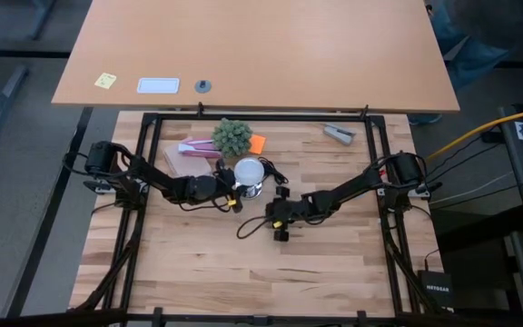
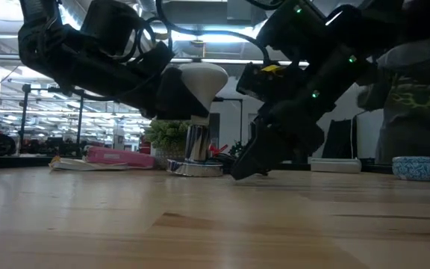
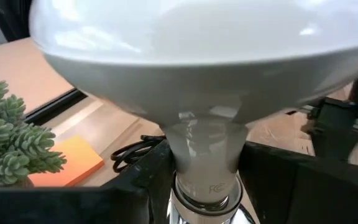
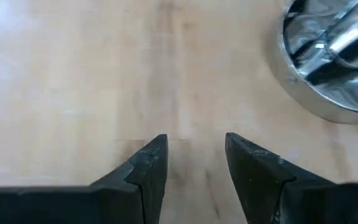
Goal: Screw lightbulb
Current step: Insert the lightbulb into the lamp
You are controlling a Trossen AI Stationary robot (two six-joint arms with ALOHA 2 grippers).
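On socket, lightbulb (image 3: pixel 197 74) clamped by left tool (image 3: pixel 197 180); succulent (image 3: pixel 8 134) beside.

the lightbulb (image 3: pixel 197 68) fills the left wrist view, its dome cut off by the picture's upper edge and right side. the left gripper (image 3: pixel 197 186) fingers flank its neck, their tips hidden below the frame. in the right wrist view only part of the shiny socket base (image 4: pixel 334 68) shows, cut off at the corner. in the low view, the right gripper (image 2: pixel 248 168) fingertips are too dark to make out.
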